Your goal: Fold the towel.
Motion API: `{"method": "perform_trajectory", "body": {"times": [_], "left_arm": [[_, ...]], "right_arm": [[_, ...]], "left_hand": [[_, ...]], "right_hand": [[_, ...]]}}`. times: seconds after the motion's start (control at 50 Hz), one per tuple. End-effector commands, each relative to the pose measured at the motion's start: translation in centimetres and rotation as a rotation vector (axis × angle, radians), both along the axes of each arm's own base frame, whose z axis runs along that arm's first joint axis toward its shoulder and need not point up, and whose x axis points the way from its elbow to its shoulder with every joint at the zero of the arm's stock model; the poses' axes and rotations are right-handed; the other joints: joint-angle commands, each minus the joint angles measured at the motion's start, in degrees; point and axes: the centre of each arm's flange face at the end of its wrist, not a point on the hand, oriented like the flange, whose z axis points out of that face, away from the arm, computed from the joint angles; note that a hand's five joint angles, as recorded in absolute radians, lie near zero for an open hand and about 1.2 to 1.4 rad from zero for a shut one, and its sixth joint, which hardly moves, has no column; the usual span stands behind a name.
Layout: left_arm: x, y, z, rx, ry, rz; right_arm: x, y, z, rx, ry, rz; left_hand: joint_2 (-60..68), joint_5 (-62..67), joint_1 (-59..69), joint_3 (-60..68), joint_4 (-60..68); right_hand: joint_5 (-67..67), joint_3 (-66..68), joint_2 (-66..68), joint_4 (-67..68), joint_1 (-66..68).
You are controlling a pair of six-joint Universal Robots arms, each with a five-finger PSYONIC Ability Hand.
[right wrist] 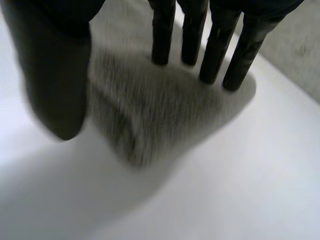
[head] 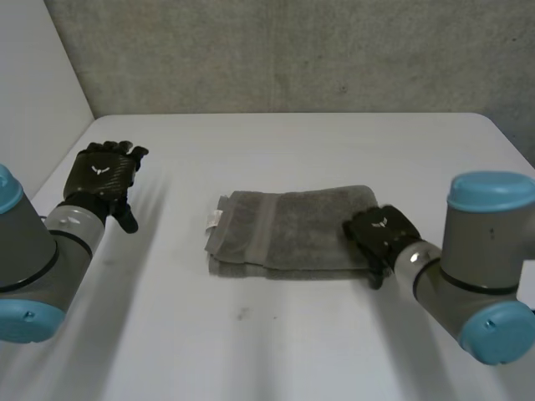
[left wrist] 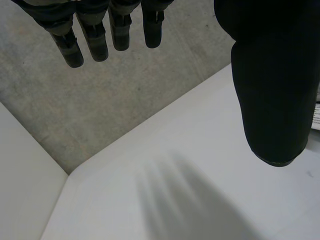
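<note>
The grey towel (head: 288, 230) lies folded into a rectangle at the middle of the white table (head: 276, 342), with a small white tag (head: 215, 219) at its left end. My right hand (head: 380, 236) is moving fast at the towel's right end. In the right wrist view that hand (right wrist: 215, 45) has straight fingers and its thumb spread apart, open, with a rounded end of the towel (right wrist: 150, 110) lying flat below the fingertips. My left hand (head: 104, 174) is far to the left, apart from the towel. Its fingers (left wrist: 95, 30) are straight and open, with nothing in them.
A grey wall (head: 292, 50) runs along the table's far edge, and a white panel (head: 33, 83) stands at the left side. The left hand hovers near the corner where they meet (left wrist: 67, 172). Bare tabletop lies in front of the towel.
</note>
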Motion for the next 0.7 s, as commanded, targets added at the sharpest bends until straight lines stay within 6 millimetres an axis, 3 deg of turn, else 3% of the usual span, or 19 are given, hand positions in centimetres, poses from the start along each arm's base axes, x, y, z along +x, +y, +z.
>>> {"method": "perform_trajectory", "body": {"times": [0.02,0.04,0.06,0.14,0.18,0.2,0.22,0.24,0.28,0.3,0.34,0.36,0.4,0.48,0.5,0.52,0.56,0.58,0.7], "left_arm": [[-0.2,0.3,-0.3,0.008,-0.002,-0.006],[-0.2,0.3,-0.3,0.006,-0.002,-0.007],[-0.2,0.3,-0.3,0.006,-0.002,-0.007],[-0.5,0.4,-0.1,0.002,-0.001,-0.015],[-0.5,0.5,0.1,-0.006,0.001,-0.013],[-0.5,0.5,0.1,-0.006,0.001,-0.013],[-0.5,0.4,0.2,-0.009,0.002,-0.013],[-0.5,0.4,0.2,-0.009,0.002,-0.013],[-0.6,0.4,0.6,-0.019,0.004,-0.013],[-0.6,0.4,0.6,-0.019,0.004,-0.013],[-1.1,0.5,1.1,-0.033,0.008,-0.027],[-1.1,0.5,1.1,-0.033,0.008,-0.027],[-1.6,0.6,1.6,-0.047,0.012,-0.042],[-2.4,0.7,2.5,-0.062,0.021,-0.061],[-2.4,0.7,2.5,-0.062,0.021,-0.061],[-2.8,0.8,2.8,-0.056,0.034,-0.072],[-3.2,1.0,3.3,-0.048,0.054,-0.083],[-3.6,1.0,3.9,-0.036,0.083,-0.091],[-5.6,1.0,5.0,0.071,0.232,-0.128]], "right_arm": [[-1.4,-1.0,-1.6,-0.057,0.038,-0.03],[-1.4,-1.6,-1.1,-0.109,0.037,-0.035],[-1.4,-1.6,-1.1,-0.11,0.037,-0.035],[-0.7,-3.4,2.3,-0.335,0.033,-0.037],[1.1,-4.0,5.1,-0.479,0.048,0.02],[1.2,-4.0,5.1,-0.48,0.049,0.02],[3.4,-3.1,5.6,-0.518,0.057,0.102],[3.4,-3.1,5.6,-0.518,0.057,0.103],[9.5,0.7,5.2,-0.559,0.06,0.342],[9.5,0.7,5.2,-0.559,0.06,0.343],[13.2,4.0,3.6,-0.523,0.091,0.548],[13.3,4.0,3.6,-0.523,0.092,0.549],[14.8,6.4,0.6,-0.42,0.145,0.704],[15.5,7.8,-0.5,-0.355,0.19,0.769],[15.6,7.5,0.1,-0.349,0.186,0.743],[15.5,6.7,1.0,-0.347,0.155,0.68],[15.2,5.8,2.2,-0.324,0.094,0.591],[14.6,4.8,4.0,-0.293,-0.003,0.499],[11.7,2.1,7.5,-0.121,-0.319,0.256]], "left_hand": [[0.67,-1.39,-0.02,0.54,0.52],[0.67,-1.39,-0.02,0.54,0.52],[0.67,-1.39,-0.02,0.54,0.52],[0.67,-1.39,-0.02,0.54,0.52],[0.67,-1.39,-0.02,0.54,0.52],[0.67,-1.39,-0.02,0.54,0.52],[0.67,-1.39,-0.02,0.54,0.52],[0.67,-1.39,-0.02,0.54,0.52],[0.67,-1.39,-0.02,0.54,0.52],[0.67,-1.39,-0.02,0.54,0.52],[0.67,-1.39,-0.02,0.54,0.52],[0.67,-1.39,-0.02,0.54,0.52],[0.67,-1.39,-0.02,0.54,0.52],[0.67,-1.39,-0.02,0.54,0.52],[0.67,-1.39,-0.02,0.54,0.52],[0.67,-1.39,-0.02,0.54,0.52],[0.67,-1.39,-0.02,0.54,0.52],[0.67,-1.39,-0.02,0.54,0.52],[1.34,-0.72,0.64,1.21,1.19]], "right_hand": [[43.86,44.79,45.15,44.76,44.08],[54.13,55.06,55.41,55.03,54.35],[54.23,55.16,55.52,55.13,54.45],[54.23,55.16,55.52,55.13,54.46],[54.23,55.16,55.52,55.13,54.46],[54.23,55.16,55.52,55.13,54.46],[54.23,55.16,55.52,55.13,54.46],[54.23,55.16,55.52,55.13,54.46],[54.23,55.16,55.52,55.13,54.46],[54.23,55.16,55.52,55.13,54.46],[54.23,55.16,55.52,55.13,54.46],[54.23,55.16,55.52,55.13,54.46],[54.23,55.16,55.52,55.13,54.46],[54.23,55.16,55.52,55.13,54.46],[39.14,40.07,40.42,40.04,39.36],[-5.81,-4.88,-4.52,-4.91,-5.59],[-15.77,-14.84,-14.48,-14.87,-15.54],[-15.77,-14.84,-14.48,-14.87,-15.54],[-15.77,-14.84,-14.48,-14.87,-15.54]]}}
